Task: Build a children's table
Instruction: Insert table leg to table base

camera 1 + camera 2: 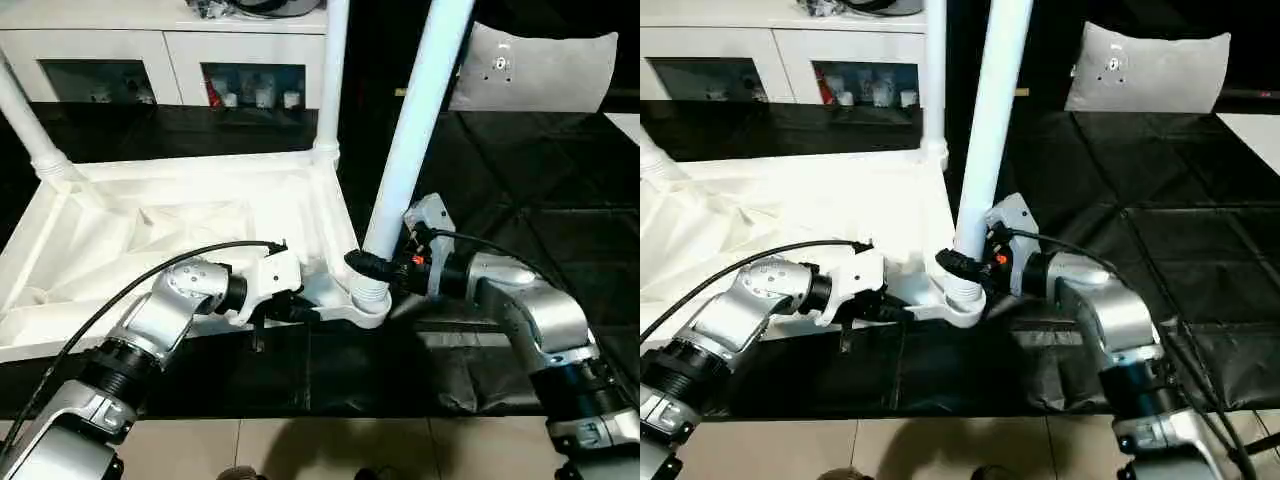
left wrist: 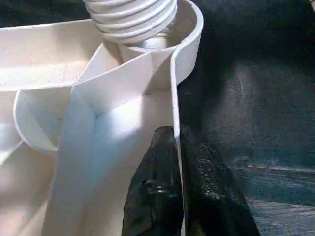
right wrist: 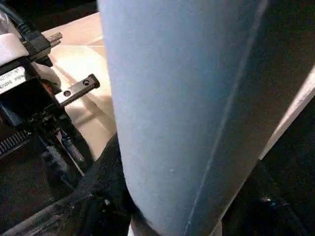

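The white tabletop (image 1: 150,230) lies upside down on the black mat, ribbed underside up. A tube leg (image 1: 30,120) rises from its far left corner and another leg (image 1: 330,80) from its far right corner. A third leg (image 1: 415,130) stands in the near right corner socket (image 1: 368,300), and its threaded end (image 2: 130,19) sits in that socket. My right gripper (image 1: 375,265) is shut around this leg (image 3: 187,113) just above the socket. My left gripper (image 1: 300,312) is shut on the tabletop's thin near rim wall (image 2: 176,98) beside that corner, one finger (image 2: 155,196) on each side.
A white cabinet (image 1: 160,50) with glass doors stands behind the tabletop. A grey cushion (image 1: 540,70) lies at the back right on the black mat (image 1: 520,200). Pale floor tiles (image 1: 330,450) run along the mat's near edge.
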Robot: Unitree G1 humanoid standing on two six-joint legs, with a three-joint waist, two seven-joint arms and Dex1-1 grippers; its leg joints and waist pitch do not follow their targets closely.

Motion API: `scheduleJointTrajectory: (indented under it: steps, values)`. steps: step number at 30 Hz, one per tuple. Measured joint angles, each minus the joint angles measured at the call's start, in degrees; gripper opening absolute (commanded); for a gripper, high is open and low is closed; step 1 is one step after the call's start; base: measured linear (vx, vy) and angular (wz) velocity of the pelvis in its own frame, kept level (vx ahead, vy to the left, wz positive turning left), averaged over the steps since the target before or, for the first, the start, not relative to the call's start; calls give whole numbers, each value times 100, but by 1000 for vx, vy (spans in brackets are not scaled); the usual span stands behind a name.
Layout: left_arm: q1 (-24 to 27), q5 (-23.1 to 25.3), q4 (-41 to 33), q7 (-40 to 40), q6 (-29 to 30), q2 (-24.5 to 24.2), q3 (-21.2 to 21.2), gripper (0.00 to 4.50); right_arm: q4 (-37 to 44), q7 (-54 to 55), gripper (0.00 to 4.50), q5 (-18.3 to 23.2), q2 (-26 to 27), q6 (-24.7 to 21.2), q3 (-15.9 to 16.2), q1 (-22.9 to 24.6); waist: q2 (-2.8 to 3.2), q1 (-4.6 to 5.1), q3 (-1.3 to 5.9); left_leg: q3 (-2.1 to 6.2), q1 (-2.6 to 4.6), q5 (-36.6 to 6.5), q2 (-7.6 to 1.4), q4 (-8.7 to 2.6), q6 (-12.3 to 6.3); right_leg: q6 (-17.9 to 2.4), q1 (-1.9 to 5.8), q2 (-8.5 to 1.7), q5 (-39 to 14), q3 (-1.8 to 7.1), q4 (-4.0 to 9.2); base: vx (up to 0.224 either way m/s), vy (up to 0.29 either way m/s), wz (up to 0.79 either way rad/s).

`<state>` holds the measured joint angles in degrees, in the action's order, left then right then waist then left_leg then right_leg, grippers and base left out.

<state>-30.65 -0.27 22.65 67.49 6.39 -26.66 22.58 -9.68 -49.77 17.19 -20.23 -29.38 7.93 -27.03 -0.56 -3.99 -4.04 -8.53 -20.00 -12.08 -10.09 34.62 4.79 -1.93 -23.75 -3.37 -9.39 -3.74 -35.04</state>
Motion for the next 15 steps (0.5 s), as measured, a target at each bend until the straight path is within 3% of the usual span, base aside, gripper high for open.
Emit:
scheduleJointTrajectory:
  steps: [6,15]
  values:
    - [40,31,-48,-9,-19,-15,6,0,-6,-190,189,-6,-49,-60,172,-76,-29,1,18,1,0,-2,-1,0,4,0,1,0,0,-2,0,0,0,0]
    - [-12,125,94,-169,-168,54,38,0,169,-399,189,59,-269,-313,174,27,-40,-77,26,3,8,12,-3,0,14,25,9,0,-1,-4,2,0,0,0]
